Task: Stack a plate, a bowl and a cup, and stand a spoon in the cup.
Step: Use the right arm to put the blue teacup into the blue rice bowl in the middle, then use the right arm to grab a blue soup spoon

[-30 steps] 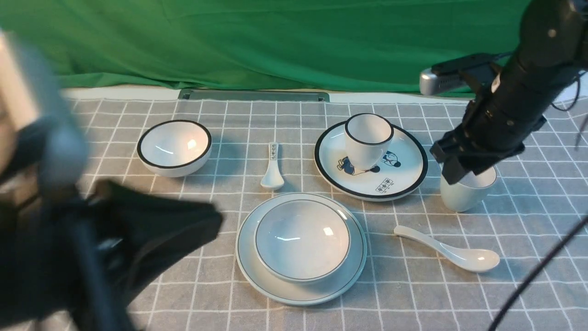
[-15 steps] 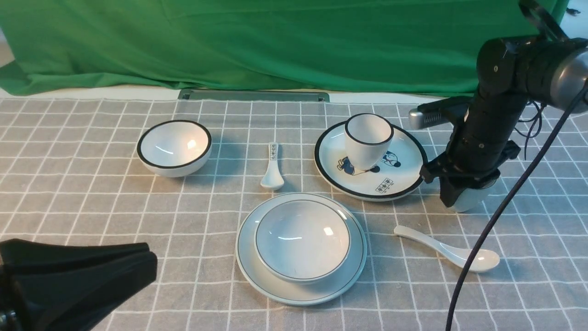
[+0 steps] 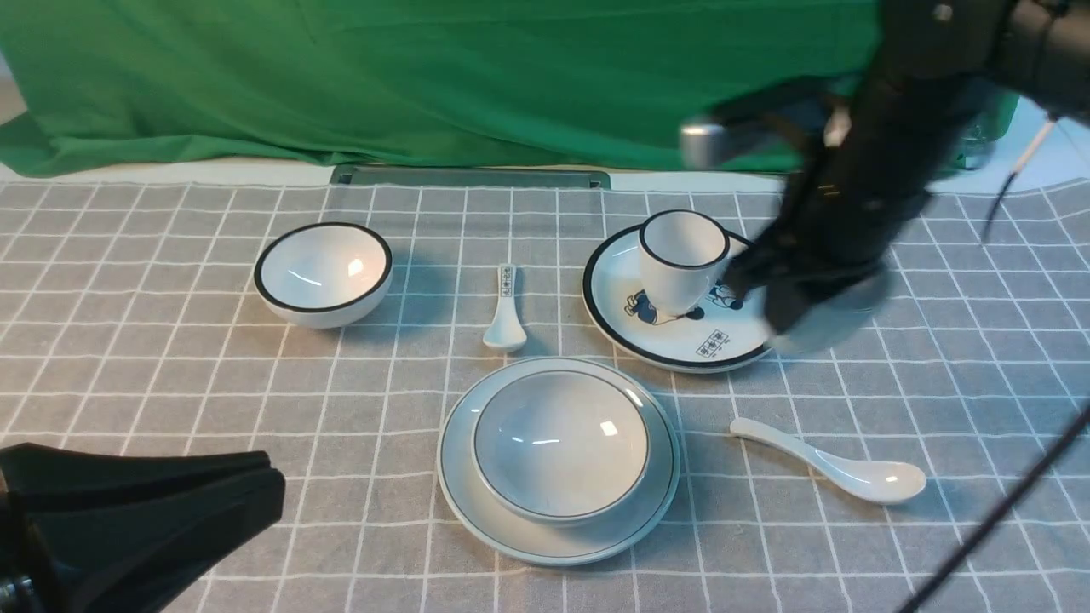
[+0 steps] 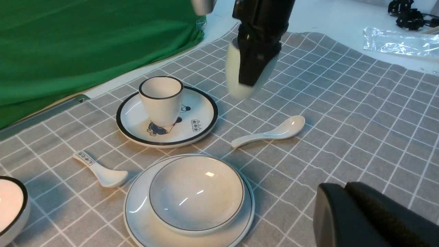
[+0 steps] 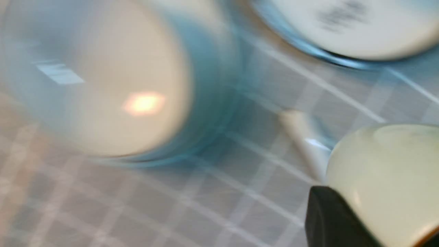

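Observation:
The plain white bowl (image 3: 558, 443) sits inside the plain white plate (image 3: 460, 494) at front centre. My right gripper (image 3: 792, 319) is shut on the off-white cup (image 3: 839, 317) and holds it in the air, blurred, beside the cartoon plate's right edge. The left wrist view shows the cup (image 4: 233, 79) hanging clear of the cloth with a dark finger (image 4: 252, 65) across it. In the right wrist view the cup (image 5: 384, 178) presses against one finger (image 5: 329, 219). The large white spoon (image 3: 834, 466) lies on the cloth to the right of the plate. My left gripper (image 3: 271, 489) is shut and empty at the front left.
A black-rimmed bowl (image 3: 324, 272) stands at the back left, with a small marked spoon (image 3: 506, 311) beside it. A black-rimmed cup (image 3: 681, 255) stands on the cartoon plate (image 3: 617, 298) at the back right. Green cloth hangs behind. A plastic bag (image 4: 398, 43) lies off the tablecloth.
My right gripper closed on the cup, lifted it off the cloth and carried it left toward the cartoon plate. My left arm pulled back to the front left corner.

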Robot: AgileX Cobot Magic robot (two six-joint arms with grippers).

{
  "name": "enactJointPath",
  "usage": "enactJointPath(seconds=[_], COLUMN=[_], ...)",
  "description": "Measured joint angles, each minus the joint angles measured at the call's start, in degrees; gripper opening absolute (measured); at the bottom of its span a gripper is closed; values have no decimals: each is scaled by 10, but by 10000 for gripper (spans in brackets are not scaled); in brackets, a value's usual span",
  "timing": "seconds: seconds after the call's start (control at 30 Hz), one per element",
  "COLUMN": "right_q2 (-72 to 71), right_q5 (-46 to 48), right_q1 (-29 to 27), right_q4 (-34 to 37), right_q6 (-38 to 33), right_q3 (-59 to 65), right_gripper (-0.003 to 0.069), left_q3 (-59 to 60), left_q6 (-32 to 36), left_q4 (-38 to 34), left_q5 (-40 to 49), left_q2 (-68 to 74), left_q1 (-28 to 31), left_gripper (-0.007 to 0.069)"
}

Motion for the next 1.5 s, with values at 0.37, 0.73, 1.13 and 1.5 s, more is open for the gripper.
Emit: enactJointPath(seconds=[0.37, 0.73, 1.13, 1.5], right_q2=[105, 157, 134, -49], right_q5=[-84, -91, -18, 5], right_q1=[146, 146, 146, 69], right_q4=[16, 10, 5, -117], right_q6=[5, 24, 45, 18], right_q3=[-11, -37, -91, -33], right_gripper=[85, 113, 540, 230], left_q3=[0, 0, 0, 0], left_q6=[0, 0, 0, 0], left_q4=[7, 9, 10, 11], left_q5=[0, 13, 21, -15], left_q2=[0, 0, 0, 0], left_q1=[0, 0, 0, 0], left_gripper=[9, 9, 9, 9])
